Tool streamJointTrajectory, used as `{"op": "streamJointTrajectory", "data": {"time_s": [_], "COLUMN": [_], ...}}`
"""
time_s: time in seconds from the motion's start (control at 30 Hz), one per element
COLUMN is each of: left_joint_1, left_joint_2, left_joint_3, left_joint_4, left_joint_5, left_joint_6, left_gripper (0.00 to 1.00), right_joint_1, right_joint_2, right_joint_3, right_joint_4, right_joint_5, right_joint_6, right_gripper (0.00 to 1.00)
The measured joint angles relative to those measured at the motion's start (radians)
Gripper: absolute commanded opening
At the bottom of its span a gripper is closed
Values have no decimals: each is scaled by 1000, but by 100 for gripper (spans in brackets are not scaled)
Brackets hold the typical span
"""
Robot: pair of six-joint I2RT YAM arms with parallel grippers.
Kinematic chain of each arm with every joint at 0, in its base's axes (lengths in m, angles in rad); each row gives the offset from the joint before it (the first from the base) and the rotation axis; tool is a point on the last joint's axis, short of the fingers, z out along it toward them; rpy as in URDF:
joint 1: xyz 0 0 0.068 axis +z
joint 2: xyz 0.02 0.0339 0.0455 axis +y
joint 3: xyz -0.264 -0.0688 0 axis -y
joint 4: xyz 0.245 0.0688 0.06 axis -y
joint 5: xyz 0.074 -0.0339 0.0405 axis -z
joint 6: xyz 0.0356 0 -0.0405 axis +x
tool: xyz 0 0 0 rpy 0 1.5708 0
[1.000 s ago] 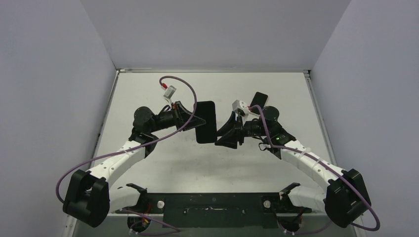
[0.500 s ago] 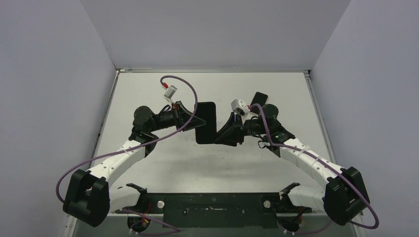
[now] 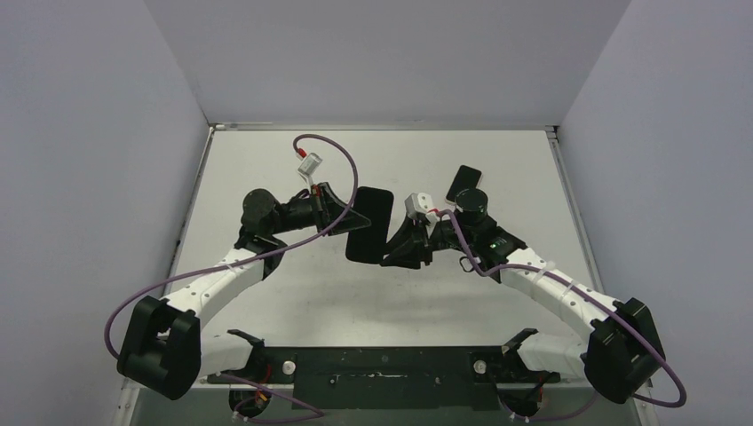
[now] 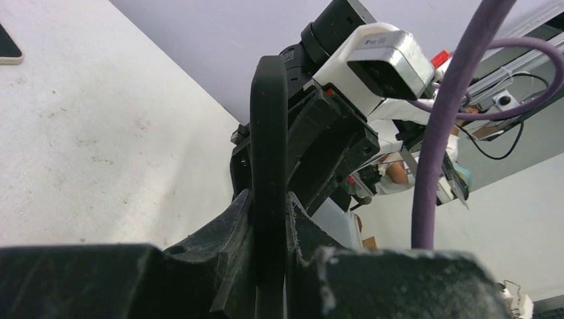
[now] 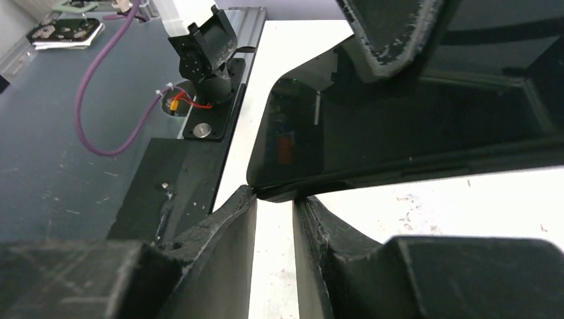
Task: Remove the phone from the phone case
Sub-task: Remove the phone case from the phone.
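The cased phone (image 3: 369, 224) hangs above the tabletop (image 3: 293, 293) — left pincer (image 3: 348, 218) clamped on its edge, right pincer (image 3: 392, 251) closing around its corner. Phone not yet out, I'd judge; another phone (image 3: 463, 184) lies beyond.

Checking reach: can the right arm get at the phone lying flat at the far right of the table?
Probably not now: the right gripper is at the case, though the phone lies unobstructed.

The left gripper (image 4: 269, 229) is clamped on the thin black edge of the phone case (image 4: 268, 139), which stands upright between its fingers. Just behind it sits the right gripper (image 4: 326, 143), with a purple cable (image 4: 442, 126) alongside. A second phone (image 4: 8, 46) lies flat on the counter's right side.
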Motion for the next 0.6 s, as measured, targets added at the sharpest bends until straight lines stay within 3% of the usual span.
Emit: {"op": "streamJointTrajectory", "data": {"time_s": [0.27, 0.6], "left_joint_1": [0, -2], "left_joint_2": [19, 19], "left_joint_3": [-1, -15], "left_joint_4": [46, 98], "left_joint_5": [-16, -80], "left_joint_6": [-56, -69], "left_gripper": [0, 0], "right_joint_1": [19, 16], "right_joint_2": [30, 31], "right_joint_3": [21, 6], "right_joint_4": [-31, 23], "right_joint_5": [41, 167], "right_joint_6": [-96, 12], "right_gripper": [0, 0]}}
